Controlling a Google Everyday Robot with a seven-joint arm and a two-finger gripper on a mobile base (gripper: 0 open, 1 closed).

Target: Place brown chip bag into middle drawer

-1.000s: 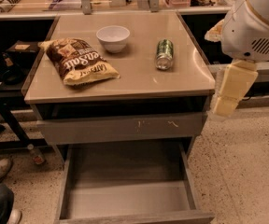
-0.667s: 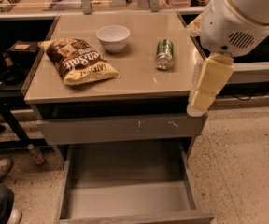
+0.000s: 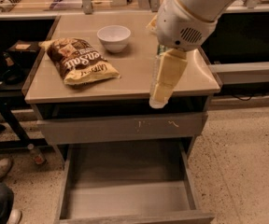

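Brown chip bag (image 3: pixel 81 62), likely light, crinkly and slippery, lies on bench (image 3: pixel 130 80) well aside from gripper (image 3: pixel 159 97) jaws, state cannot tell; best pinched gently mid-body.

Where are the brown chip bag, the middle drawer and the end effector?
brown chip bag (image 3: pixel 81 62): camera view, middle of its printed face.
middle drawer (image 3: pixel 125 199): camera view, bare floor of the open drawer.
end effector (image 3: pixel 159 99): camera view, lower tip, seen against the front edge of the table (image 3: pixel 125 80).
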